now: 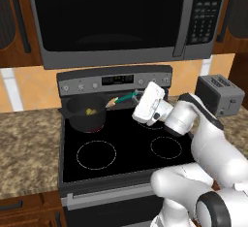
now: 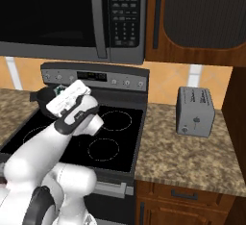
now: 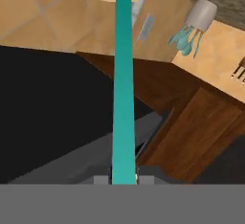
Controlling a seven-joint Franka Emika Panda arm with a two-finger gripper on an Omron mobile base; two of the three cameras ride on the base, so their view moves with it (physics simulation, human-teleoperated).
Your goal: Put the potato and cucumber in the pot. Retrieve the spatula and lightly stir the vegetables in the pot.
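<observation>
A toaster [image 1: 220,94] stands on the counter [image 1: 26,143] right of the stove [image 1: 121,146], under the wall cabinet. The pot [image 1: 87,113] sits on the back left burner with a yellow-green cucumber [image 1: 89,111] inside. The arm reaches left; the gripper [image 1: 137,95] is closed on the teal spatula [image 1: 123,98], its tip beside the pot's rim.

You see a smooth matt teal spatula handle [image 3: 123,89] with a pale wooden-looking blade between the jaws, beyond it a matt dark grey pot [image 1: 86,112].
</observation>
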